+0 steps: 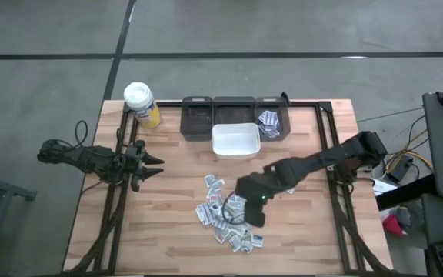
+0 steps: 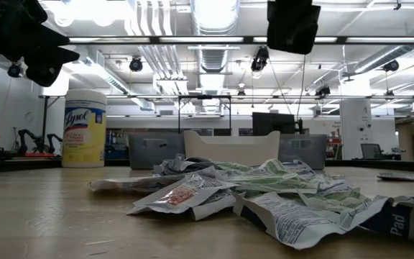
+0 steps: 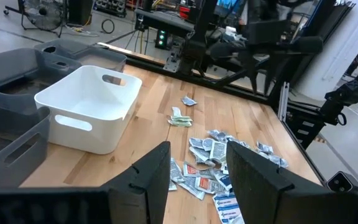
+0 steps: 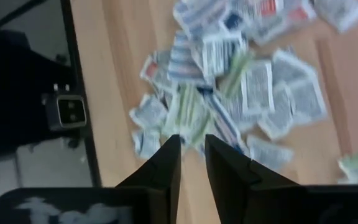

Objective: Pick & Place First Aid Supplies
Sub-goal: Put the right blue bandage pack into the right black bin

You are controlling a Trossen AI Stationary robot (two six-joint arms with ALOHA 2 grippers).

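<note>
packets [image 1: 225, 215]: many, one pile | white bin [image 1: 235, 141]: 1 | grey trays [image 1: 233, 115]: 3 | bottle [image 1: 141, 103]: 1

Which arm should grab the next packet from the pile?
The right. Its gripper hangs directly over the pile of packets, fingers slightly apart. The left gripper waits open near the table's left edge, well clear of the pile.

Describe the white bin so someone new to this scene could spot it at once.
Start at the row of three dark grey trays along the table's far edge. Directly in front of the middle tray, touching the row, sits the white bin. It is the only white, open-topped container with cut-out handles, and looks empty, unlike the right tray holding packets.
</note>
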